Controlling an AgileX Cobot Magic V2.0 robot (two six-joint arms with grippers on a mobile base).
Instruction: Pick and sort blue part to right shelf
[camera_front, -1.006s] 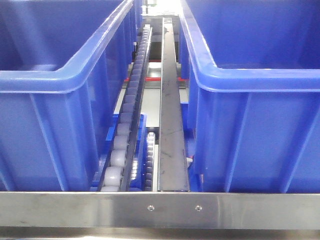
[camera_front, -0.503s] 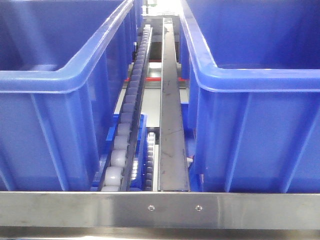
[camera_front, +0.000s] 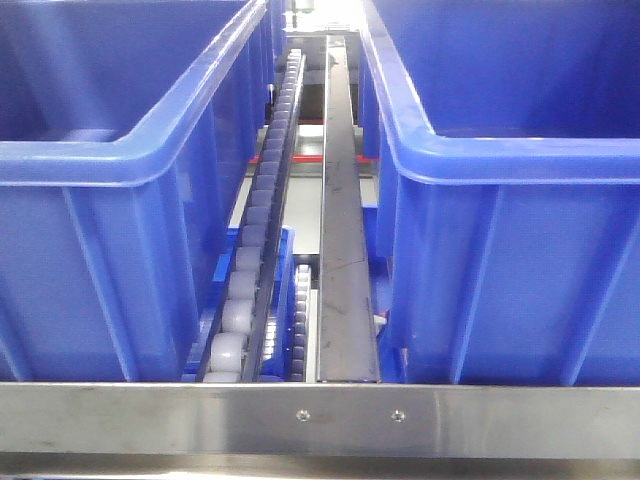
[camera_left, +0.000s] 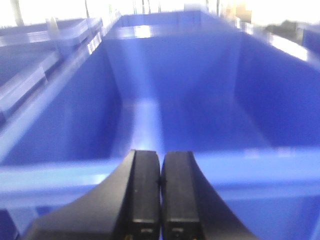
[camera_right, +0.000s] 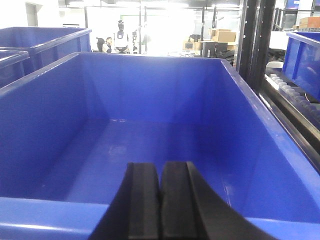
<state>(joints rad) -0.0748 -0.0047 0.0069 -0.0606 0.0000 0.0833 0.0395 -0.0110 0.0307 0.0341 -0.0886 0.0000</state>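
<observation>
Finding the blue part first, since both the left gripper (camera_left: 160, 200) and right gripper (camera_right: 160, 205) are pressed closed and holding nothing.

The steel rail (camera_front: 345, 270) is showing dull grey with dark scuffs. On either side of it, the left bin (camera_front: 120, 150) and the right bin (camera_front: 500, 160) are showing saturated blue, their rims glaring paler. Just left of the rail, the rollers (camera_front: 245, 290) are looking pale lilac-white. Below the rail, the front crossbar (camera_front: 320, 415) is gleaming brushed silver.
</observation>
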